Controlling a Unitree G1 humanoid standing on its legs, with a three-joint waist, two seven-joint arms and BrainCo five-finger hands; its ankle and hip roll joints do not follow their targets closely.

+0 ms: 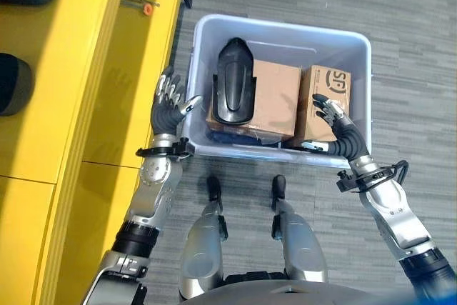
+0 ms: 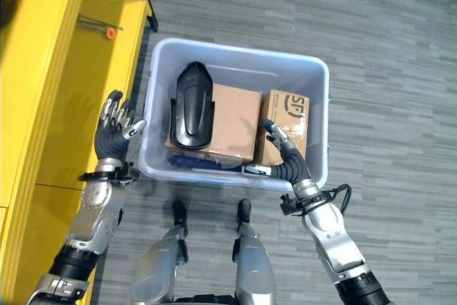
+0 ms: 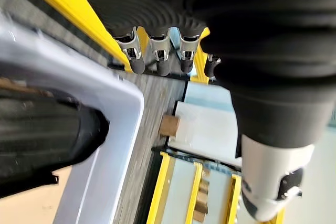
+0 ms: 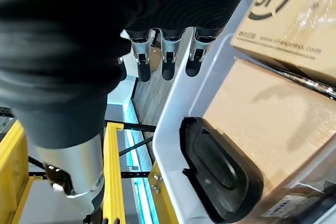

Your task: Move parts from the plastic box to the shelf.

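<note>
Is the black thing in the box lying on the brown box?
Touching. In the left eye view the black part lies flat on top of the larger cardboard box inside the plastic box; the right wrist view shows it resting there too.

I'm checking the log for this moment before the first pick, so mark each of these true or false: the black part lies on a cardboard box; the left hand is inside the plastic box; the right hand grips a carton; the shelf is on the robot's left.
1. The black part lies on a cardboard box inside the plastic box. True.
2. The left hand is inside the plastic box. False: it is outside, beside the box's left wall, fingers relaxed.
3. The right hand grips a carton. False: it is over the printed carton with fingers open, holding nothing.
4. The yellow shelf stands on the robot's left. True.
</note>
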